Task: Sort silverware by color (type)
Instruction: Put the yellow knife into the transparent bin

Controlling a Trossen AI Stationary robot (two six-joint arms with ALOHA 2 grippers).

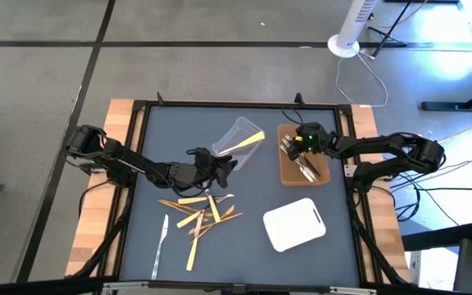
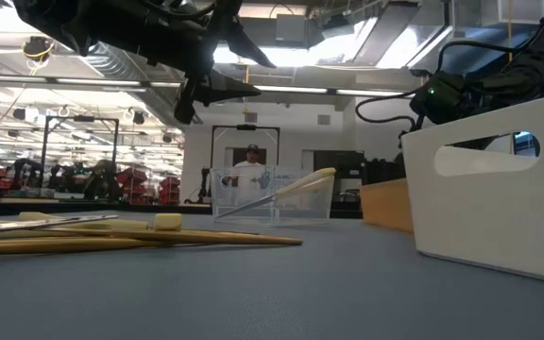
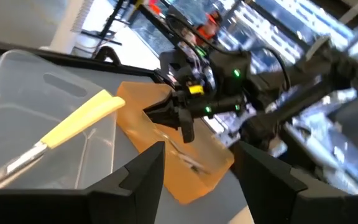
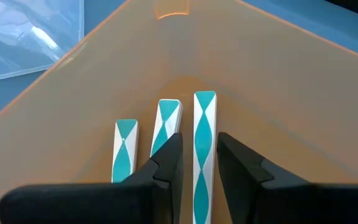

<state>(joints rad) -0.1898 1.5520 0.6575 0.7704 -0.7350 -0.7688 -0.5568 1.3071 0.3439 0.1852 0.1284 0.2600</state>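
A pile of pale yellow and orange-brown utensils lies on the table, with a silver one beside it. A pale yellow utensil leans in the clear tub. Three silver utensils lie in the brown tray. My right gripper is low in that tray and narrowly open. Its fingers stand on either side of one silver handle, with tray floor showing between the handle and one finger. My left gripper is open and empty, raised between the pile and the tub.
A white tray stands near the table's front right, and it is close and large in the low view. The raised black table frame runs around the mat. A person stands far behind the table.
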